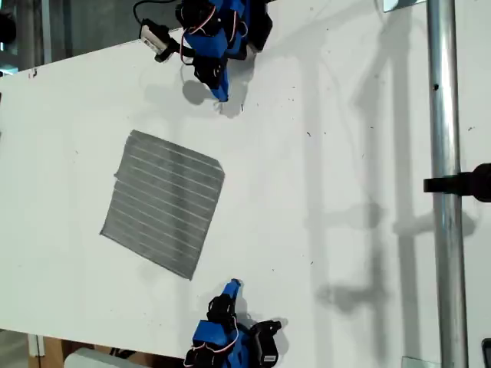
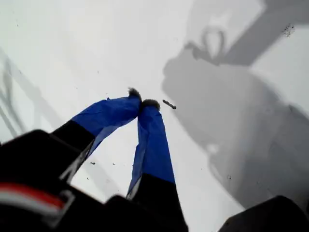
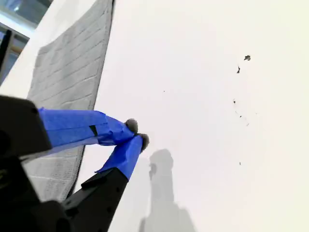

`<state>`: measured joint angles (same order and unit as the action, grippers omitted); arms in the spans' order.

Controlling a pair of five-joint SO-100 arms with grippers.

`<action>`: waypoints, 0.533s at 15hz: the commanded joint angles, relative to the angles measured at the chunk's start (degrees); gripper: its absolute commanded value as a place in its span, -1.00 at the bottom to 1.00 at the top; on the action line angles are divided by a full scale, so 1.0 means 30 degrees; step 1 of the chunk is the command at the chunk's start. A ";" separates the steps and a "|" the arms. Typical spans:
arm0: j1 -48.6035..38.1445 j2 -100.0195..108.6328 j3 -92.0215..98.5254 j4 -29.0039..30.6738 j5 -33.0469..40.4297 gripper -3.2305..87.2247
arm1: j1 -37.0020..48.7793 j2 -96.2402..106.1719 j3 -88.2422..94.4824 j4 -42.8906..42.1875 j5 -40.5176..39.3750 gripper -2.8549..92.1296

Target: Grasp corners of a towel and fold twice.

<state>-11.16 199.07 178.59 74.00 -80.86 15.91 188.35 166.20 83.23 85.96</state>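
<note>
While both jaws sit pinched empty | towel (image 1: pixel 163 203) flat, toward table's (image 1: pixel 322 192) exterior-left edge | second gripper (image 3: pixel 136 134) probably nearer than first gripper (image 2: pixel 143 102)

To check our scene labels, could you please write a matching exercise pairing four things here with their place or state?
Things:
1. towel
2. my first gripper
3. my second gripper
4. metal pole

States:
A. shut, striped cloth beside it in its wrist view
B. along the exterior view's right side
C. spread flat, unfolded
D. shut, only bare table in its wrist view

Pairs: 1-C, 2-D, 3-A, 4-B
</note>
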 commanded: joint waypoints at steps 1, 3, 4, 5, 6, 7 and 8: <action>-0.0146 0.0059 0.0059 0.0059 -0.0146 -0.96 | -0.0146 -0.0059 -0.0117 0.0176 -0.0264 -0.94; -0.0176 0.0059 0.0059 0.0059 -0.0176 -0.96 | -0.0615 -0.0059 -0.0117 0.0176 -0.0264 -0.94; -0.0176 0.0059 0.0059 0.0059 -0.0146 -0.96 | -0.0791 -0.0059 -0.0117 0.0176 -0.0264 -0.94; -0.0176 0.0059 0.0059 0.0059 -0.0146 -0.96 | -0.0967 -0.0059 -0.0117 0.0176 -0.0264 -0.94; -0.0176 0.0059 0.0059 0.0059 -0.0117 -0.96 | -0.1084 -0.0059 -0.0146 0.0176 -0.0264 -0.94; -0.0176 0.0059 0.0059 0.0059 -0.0117 -0.96 | -0.1113 -0.0059 -0.0176 0.0176 -0.0264 -0.94; -0.0146 0.0059 0.0059 0.0059 -0.0059 -0.96 | -0.1172 -0.0059 -0.0176 0.0205 -0.0176 -0.94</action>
<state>-11.16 199.07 178.59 74.00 -80.86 12.74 188.35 166.20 83.23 85.96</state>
